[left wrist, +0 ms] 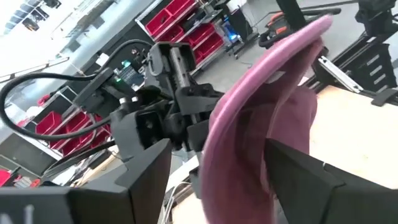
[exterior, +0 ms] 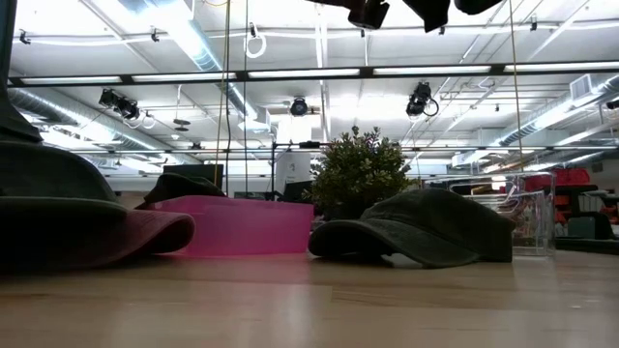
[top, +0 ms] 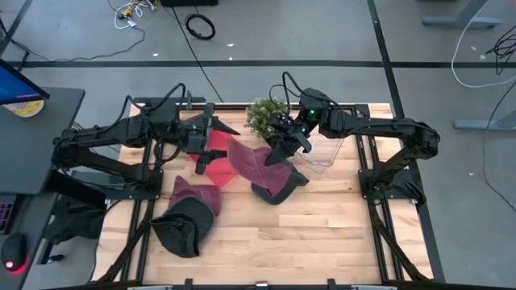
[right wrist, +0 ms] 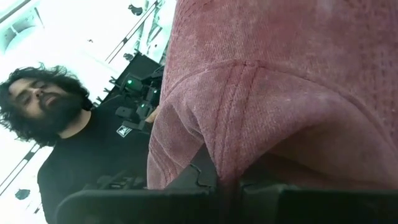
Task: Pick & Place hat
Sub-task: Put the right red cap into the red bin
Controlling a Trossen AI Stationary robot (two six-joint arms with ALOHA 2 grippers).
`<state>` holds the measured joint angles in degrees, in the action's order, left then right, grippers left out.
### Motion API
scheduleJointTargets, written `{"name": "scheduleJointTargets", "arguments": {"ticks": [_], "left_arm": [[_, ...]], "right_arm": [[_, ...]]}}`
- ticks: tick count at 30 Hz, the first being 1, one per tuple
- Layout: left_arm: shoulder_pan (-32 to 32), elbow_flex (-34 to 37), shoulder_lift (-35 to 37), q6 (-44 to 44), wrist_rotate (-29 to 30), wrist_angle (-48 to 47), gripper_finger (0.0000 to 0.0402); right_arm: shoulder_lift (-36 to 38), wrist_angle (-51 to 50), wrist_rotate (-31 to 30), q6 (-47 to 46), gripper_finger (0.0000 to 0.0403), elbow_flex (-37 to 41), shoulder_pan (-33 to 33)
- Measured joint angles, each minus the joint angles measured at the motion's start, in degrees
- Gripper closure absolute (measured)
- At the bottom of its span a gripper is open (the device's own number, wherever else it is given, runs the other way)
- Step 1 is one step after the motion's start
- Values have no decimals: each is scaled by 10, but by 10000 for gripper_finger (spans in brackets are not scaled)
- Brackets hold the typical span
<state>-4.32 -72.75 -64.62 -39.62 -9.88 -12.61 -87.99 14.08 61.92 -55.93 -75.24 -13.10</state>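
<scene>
Above the table's centre, toward twelve o'clock, our left gripper [top: 211, 145] is closing on the maroon hat [top: 250, 161] that our right gripper clamps; once both hold it, opposing pulls could stretch it or slip one grip.

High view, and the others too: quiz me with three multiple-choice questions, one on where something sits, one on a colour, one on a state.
1. Where does the plant stand?
A. At the table's far edge
B. At the table's near edge
C. On the floor

2. What colour is the bin?
A. Blue
B. Pink
C. White

3. The maroon hat at the right gripper is:
A. lying flat inside the bin
B. held up off the table
C. resting on the plant

Answers:
1 A: the plant sits at the far edge of the table.
2 B: the bin has pink walls.
3 B: the right gripper has its jaws closed on the maroon hat.
</scene>
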Motion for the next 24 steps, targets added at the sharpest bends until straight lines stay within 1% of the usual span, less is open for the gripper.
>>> {"name": "scheduleJointTargets", "arguments": {"ticks": [3, 6, 10, 14, 15, 19, 22, 24], "left_arm": [[0, 0, 0, 0, 0, 0, 174], [0, 0, 0, 0, -9, -2, 217], [0, 0, 0, 0, -14, -1, 295], [0, 0, 0, 2, -18, -4, 379], [0, 0, 0, 6, -17, -5, 386], [0, 0, 0, 32, -12, -4, 385], [1, 0, 1, 47, -4, -5, 390], [0, 0, 2, 49, -2, -7, 390]], "right_arm": [[0, -3, 0, 1, 403, 0, -2], [0, -5, 0, 8, 403, 0, -2], [0, -5, -1, 9, 402, 0, -2], [0, -5, -12, 9, 391, 0, -2], [0, -6, -12, 9, 386, 0, -3], [0, -6, -17, 8, 356, 0, -3], [0, -6, -17, -2, 318, 0, -3], [1, -4, -16, -7, 284, 0, -7]]}}
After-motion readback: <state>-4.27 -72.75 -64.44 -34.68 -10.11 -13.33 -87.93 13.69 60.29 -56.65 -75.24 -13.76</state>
